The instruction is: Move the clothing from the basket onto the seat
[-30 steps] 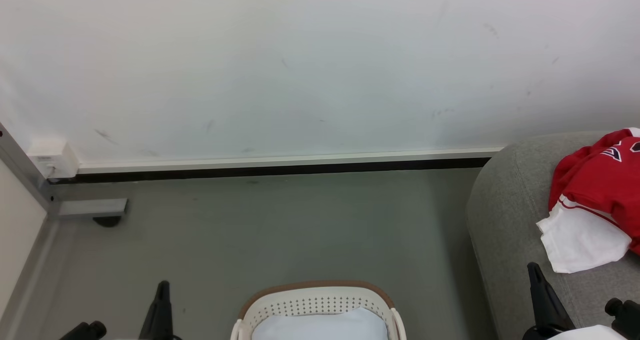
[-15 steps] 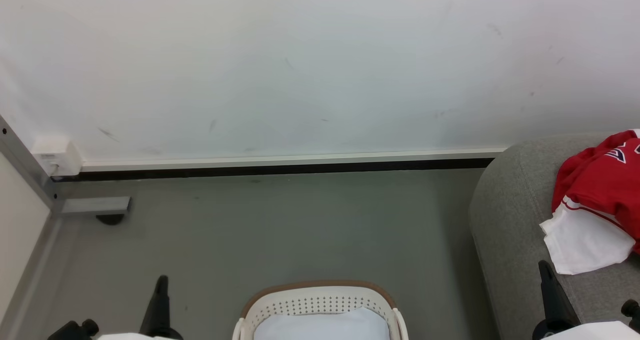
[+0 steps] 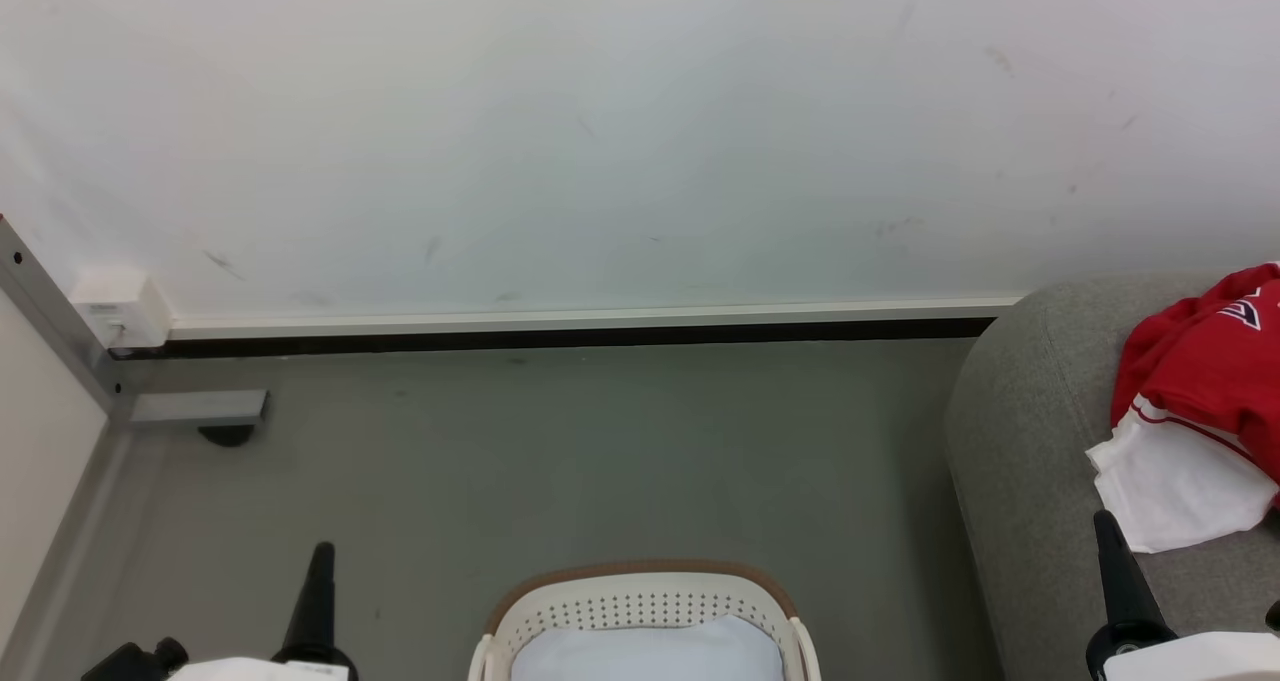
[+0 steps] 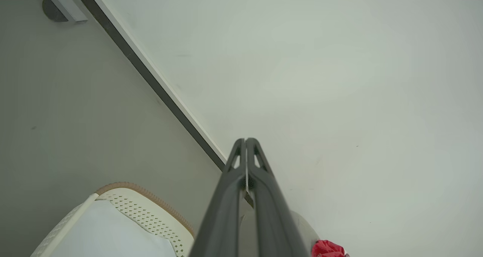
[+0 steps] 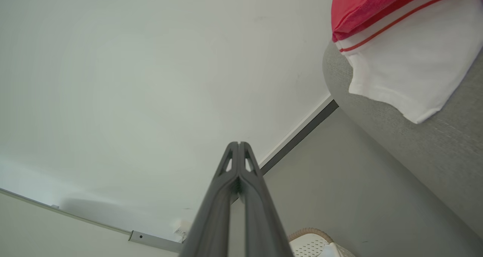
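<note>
Seemingly the clothing lies on the seat at three o'clock in the head view, its white flap near the seat's rounded edge; the basket at six o'clock holds a pale cloth. The left gripper and right gripper are both pinched together, empty. I judge the right one, at six o'clock of that flap, could snag it and drag it off.
</note>
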Robot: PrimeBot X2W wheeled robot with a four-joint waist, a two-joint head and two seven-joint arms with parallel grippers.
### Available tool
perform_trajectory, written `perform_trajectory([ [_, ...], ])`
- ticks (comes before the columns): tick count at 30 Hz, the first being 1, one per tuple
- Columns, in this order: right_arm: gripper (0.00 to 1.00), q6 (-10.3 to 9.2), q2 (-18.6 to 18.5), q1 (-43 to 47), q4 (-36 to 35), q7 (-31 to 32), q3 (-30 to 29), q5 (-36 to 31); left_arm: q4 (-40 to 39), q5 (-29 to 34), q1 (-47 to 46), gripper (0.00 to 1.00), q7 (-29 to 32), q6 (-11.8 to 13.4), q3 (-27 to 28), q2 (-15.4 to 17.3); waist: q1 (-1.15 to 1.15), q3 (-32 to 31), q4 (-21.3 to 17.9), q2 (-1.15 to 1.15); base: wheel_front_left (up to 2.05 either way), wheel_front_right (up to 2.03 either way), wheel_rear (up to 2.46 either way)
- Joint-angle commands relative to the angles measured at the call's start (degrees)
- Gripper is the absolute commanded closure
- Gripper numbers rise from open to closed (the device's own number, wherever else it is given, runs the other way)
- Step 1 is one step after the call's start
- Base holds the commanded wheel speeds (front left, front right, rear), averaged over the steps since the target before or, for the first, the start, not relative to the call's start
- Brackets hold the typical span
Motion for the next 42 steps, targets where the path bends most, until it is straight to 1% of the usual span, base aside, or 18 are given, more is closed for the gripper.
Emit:
perform_trajectory([
  [1,1.00,-0.05,0.09,-1.10,-0.63,0.44,-0.75,1.84,-0.62,-2.12,-1.30,1.00,0.40,-0.34,0.37,0.43,0.00,0.01,0.05,0.00,0.00,0.00,0.00],
  [19,1.00,-0.07,1.01,-1.57,-0.87,3.19,-3.39,10.35,-0.57,-12.33,-2.25,1.00,3.13,-0.72,1.08,0.50,0.00,0.09,0.65,0.00,0.00,0.00,0.00],
  [42,1.00,-0.09,2.10,-1.79,-1.09,6.25,-6.40,19.49,-0.47,-23.10,-3.17,1.00,6.20,-1.14,1.88,0.59,0.00,0.19,1.42,0.00,0.00,0.00,0.00],
])
